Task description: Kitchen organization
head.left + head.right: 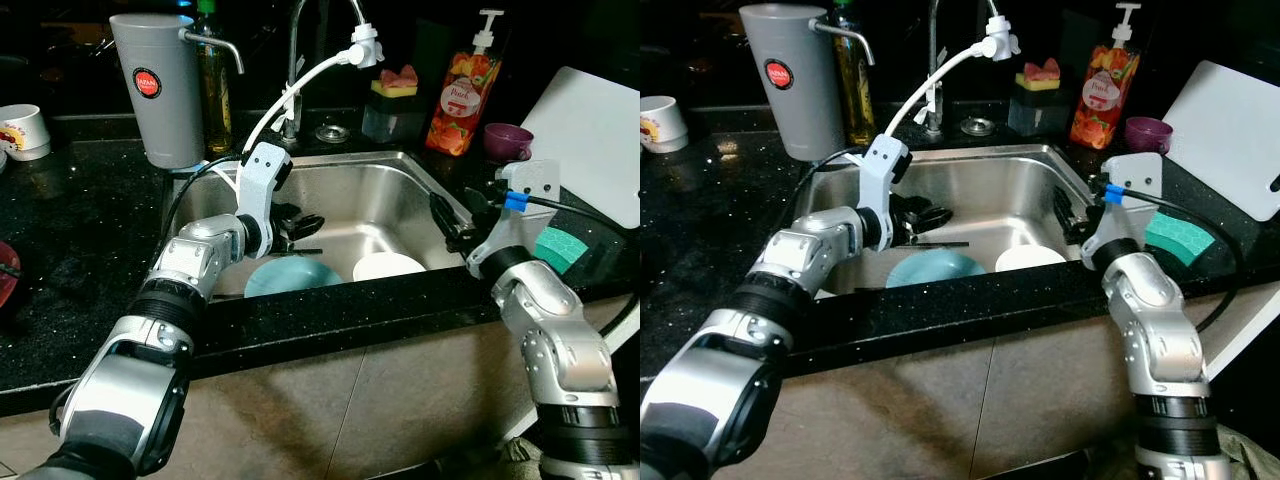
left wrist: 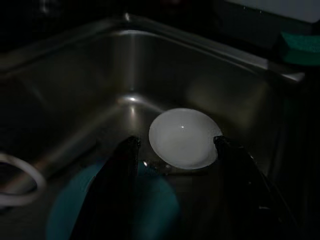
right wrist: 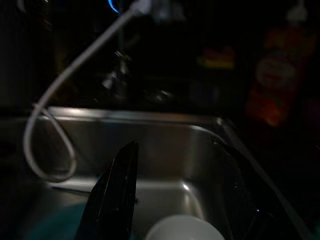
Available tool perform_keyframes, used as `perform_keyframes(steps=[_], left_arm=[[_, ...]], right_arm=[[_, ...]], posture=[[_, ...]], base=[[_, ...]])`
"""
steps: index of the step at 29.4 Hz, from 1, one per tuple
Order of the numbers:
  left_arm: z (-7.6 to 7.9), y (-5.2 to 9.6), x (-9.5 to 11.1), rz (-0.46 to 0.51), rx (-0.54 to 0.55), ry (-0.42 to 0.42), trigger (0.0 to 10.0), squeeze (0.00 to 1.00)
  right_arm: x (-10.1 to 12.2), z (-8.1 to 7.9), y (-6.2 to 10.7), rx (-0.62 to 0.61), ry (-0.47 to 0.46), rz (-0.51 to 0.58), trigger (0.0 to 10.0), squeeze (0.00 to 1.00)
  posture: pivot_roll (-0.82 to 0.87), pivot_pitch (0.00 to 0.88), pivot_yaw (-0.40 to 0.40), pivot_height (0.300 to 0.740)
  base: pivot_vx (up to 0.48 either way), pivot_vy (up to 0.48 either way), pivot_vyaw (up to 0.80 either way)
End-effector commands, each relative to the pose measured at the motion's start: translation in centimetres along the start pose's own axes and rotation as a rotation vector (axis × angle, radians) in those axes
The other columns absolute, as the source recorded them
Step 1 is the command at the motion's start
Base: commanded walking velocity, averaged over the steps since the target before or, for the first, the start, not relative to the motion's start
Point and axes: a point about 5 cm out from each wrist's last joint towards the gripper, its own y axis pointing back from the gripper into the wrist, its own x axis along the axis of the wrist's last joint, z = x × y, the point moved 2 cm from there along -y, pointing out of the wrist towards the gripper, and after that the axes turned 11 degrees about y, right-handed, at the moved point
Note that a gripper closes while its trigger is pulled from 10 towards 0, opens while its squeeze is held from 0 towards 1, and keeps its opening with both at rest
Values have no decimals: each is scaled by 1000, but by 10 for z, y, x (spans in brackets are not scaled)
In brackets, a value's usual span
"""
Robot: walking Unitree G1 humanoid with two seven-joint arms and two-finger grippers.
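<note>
We take the steel sink (image 1: 400, 195) as our landmark. Our left hand (image 1: 300, 232) hangs inside the sink, above its floor, with its two black fingers (image 2: 122, 165) spread wide and holding nothing; through the left wrist view we see the white bowl (image 2: 183, 137) lying between and beyond the fingertips. Our right hand (image 1: 452, 225) is at the sink's right rim, reaching in over the edge, its fingers (image 3: 117, 192) also wide apart and empty.

On the sink floor a teal plate (image 1: 288, 277) lies flat near the front wall, and the white bowl sits just beside it, toward the right. A white hose (image 1: 290, 95) curves from the faucet (image 1: 296, 60) down into the sink's left side.

Behind the sink on the black table (image 1: 80, 220) stand a grey jug (image 1: 160, 90), an orange soap bottle (image 1: 462, 95) and a purple cup (image 1: 507, 140). Right of the sink lie a white cutting board (image 1: 590, 140) and a green sponge (image 1: 557, 248).
</note>
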Motion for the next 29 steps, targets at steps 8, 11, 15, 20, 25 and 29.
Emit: perform_keyframes(steps=[8, 11, 15, 20, 25, 29], left_arm=[[-17, 27, 46, 140, 167, -172, 10000, 0], [-22, 35, 53, 168, 243, -183, 10000, 0], [-40, 67, 68, 241, 463, -202, 10000, 0], [-59, 92, 78, 288, 631, -177, 10000, 0], [-82, 130, 90, 344, 866, -152, 10000, 0], [-101, 167, 99, 397, 1077, -118, 10000, 0]], right_arm=[[25, -25, 0, 159, -43, 127, 10000, 0], [27, -31, 0, 195, -54, 141, 10000, 0], [40, -54, -3, 336, -114, 200, 10000, 0], [49, -70, -1, 435, -150, 241, 10000, 0], [57, -86, 6, 545, -180, 280, 10000, 0], [61, -92, 12, 611, -199, 299, 10000, 0]], posture=[[47, 169, -26, 740], [47, 169, -26, 740], [67, 177, -34, 740], [88, 183, -44, 740], [94, 184, -39, 740], [96, 184, -39, 740]], base=[[0, 0, 0], [0, 0, 0], [0, 0, 0], [0, 0, 0], [0, 0, 0], [0, 0, 0]])
